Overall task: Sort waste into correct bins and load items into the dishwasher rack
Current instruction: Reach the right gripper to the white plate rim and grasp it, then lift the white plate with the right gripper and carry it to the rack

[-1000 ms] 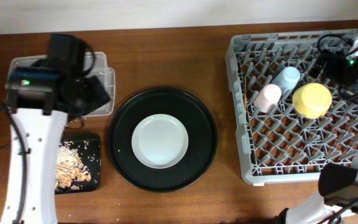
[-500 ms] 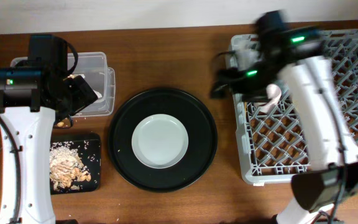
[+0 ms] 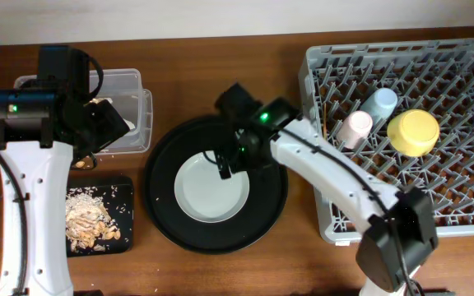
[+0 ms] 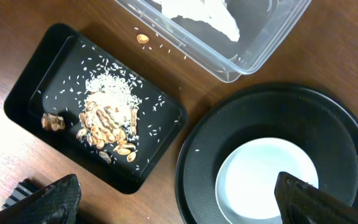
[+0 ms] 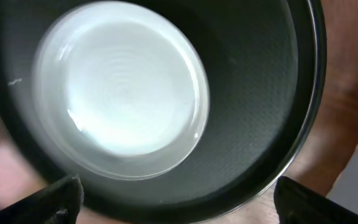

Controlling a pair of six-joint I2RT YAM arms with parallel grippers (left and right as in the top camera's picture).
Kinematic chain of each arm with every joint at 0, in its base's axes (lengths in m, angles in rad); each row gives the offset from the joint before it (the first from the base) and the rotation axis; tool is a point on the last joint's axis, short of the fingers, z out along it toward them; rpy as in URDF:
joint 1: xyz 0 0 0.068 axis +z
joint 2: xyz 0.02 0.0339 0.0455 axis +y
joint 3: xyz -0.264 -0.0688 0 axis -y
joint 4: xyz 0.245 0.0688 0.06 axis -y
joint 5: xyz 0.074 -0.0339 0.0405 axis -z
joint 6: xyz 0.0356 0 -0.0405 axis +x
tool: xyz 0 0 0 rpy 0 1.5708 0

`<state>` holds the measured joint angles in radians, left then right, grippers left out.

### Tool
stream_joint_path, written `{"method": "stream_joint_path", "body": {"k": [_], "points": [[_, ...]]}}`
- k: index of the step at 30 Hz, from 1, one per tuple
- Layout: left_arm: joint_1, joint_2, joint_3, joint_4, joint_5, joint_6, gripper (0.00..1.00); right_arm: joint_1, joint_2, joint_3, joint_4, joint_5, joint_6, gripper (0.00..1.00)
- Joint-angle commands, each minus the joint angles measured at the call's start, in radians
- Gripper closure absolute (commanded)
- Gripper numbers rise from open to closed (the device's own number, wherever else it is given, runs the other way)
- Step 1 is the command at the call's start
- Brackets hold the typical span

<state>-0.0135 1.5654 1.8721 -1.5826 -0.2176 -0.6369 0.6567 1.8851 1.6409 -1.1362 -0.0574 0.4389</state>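
Bowl (image 3: 413, 131), cups (image 3: 355, 127) racked; scraps (image 4: 107, 121) in black tray (image 3: 126, 230), tissue (image 4: 204, 12) in clear box (image 3: 142, 107). Plate (image 3: 208, 193) left to load. Right claw (image 5: 182, 202) spread empty above it; left claw (image 4: 176, 199) likewise.

Blurry; pale plate (image 5: 126, 102) apparently inside round black tray (image 5: 263, 124).

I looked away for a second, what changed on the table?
The right gripper swung left from the dishwasher rack to above the grey plate, open. The left gripper edged slightly left. Pink cup, blue cup, yellow bowl and food scraps stayed put.
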Motion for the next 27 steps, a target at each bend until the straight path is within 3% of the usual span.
{"method": "stream_joint_path", "body": {"k": [1,3,9,15,18,21,27], "points": [[0.005,0.005,0.006,-0.002,-0.005,0.001,0.01,0.003,0.039,-0.120,0.094,0.053,0.125,0.07],[0.005,0.005,0.006,-0.002,-0.005,0.001,0.01,0.003,0.043,-0.192,0.202,-0.005,0.137,0.13],[0.005,0.005,0.006,-0.002,-0.005,0.001,0.01,0.004,0.060,-0.317,0.369,-0.006,0.283,0.19],[0.005,0.005,0.006,-0.002,-0.005,0.001,0.01,0.004,0.105,-0.346,0.385,-0.006,0.330,0.28],[0.005,0.005,0.006,-0.002,-0.005,0.001,0.01,0.005,0.126,-0.349,0.386,-0.010,0.330,0.41],[0.005,0.005,0.006,-0.002,-0.005,0.001,0.01,0.013,0.129,-0.349,0.385,-0.011,0.330,0.46],[0.005,0.005,0.006,-0.002,-0.005,0.001,0.01,0.015,0.128,-0.332,0.362,-0.038,0.330,0.81]]}}
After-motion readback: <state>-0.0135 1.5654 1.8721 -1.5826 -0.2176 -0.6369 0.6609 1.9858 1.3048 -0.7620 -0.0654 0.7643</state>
